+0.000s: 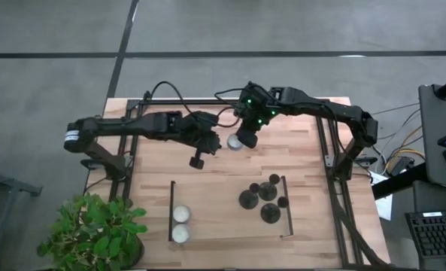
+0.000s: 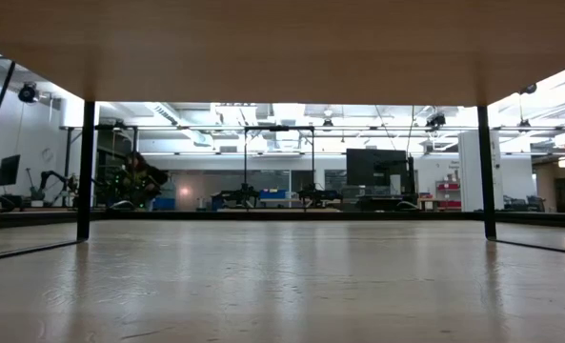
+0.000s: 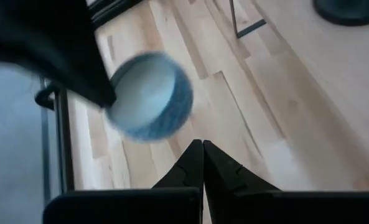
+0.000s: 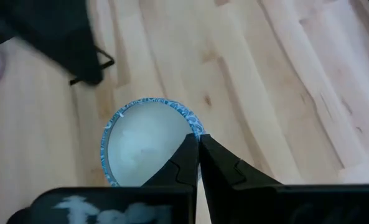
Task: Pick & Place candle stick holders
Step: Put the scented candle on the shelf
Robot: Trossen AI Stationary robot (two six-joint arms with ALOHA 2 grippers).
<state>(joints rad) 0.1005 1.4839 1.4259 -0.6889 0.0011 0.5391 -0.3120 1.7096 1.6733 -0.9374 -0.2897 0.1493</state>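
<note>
Three black candle stick holders stand on their disc bases at the table's near right, by a thin black frame. No gripper is near them. My right gripper is at the table's far middle, shut at the rim of a white candle in a blue-patterned cup. My left gripper is shut and empty just left of that cup, which also shows in the left wrist view. My right gripper comes from above at the cup's rim on one side. One finger lies over the candle inside the rim and the other outside it. The fingertips hide the rim between them. The cup is off the table.
Two white candles lie at the near left beside a second black frame bar. Three small dark round pieces sit among the holders. A small dark thing shows below the left gripper. A potted plant stands off the near left corner.
</note>
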